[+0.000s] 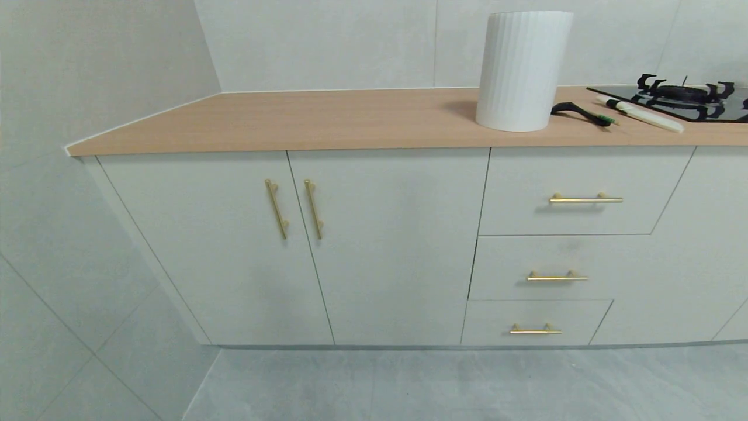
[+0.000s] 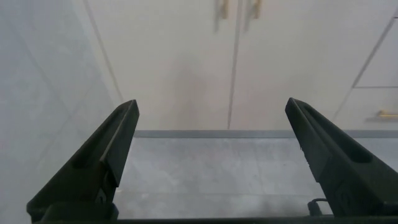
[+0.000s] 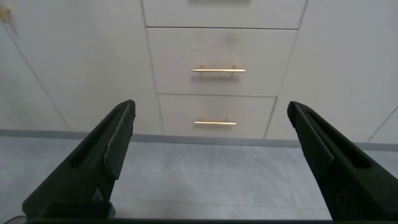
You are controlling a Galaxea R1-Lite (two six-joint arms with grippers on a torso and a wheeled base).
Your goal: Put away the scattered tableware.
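While the tableware waits on the counter (image 1: 292,120), the head view places it far right: a black utensil (image 1: 581,113) just right of a white canister (image 1: 523,70), and a white utensil (image 1: 643,115) beyond it, beside the stove (image 1: 684,96). Both lie with their long axes running roughly left to right.

From the left wrist view, the left gripper (image 2: 211,106) is spread wide and empty, low over the floor (image 2: 205,168), facing the doors (image 2: 186,56).

From the right wrist view, the right gripper (image 3: 210,107) is equally wide and empty, facing the drawers (image 3: 214,93). Since these sit below the utensils, the tableware probably lies above both grippers, nearer the right arm.
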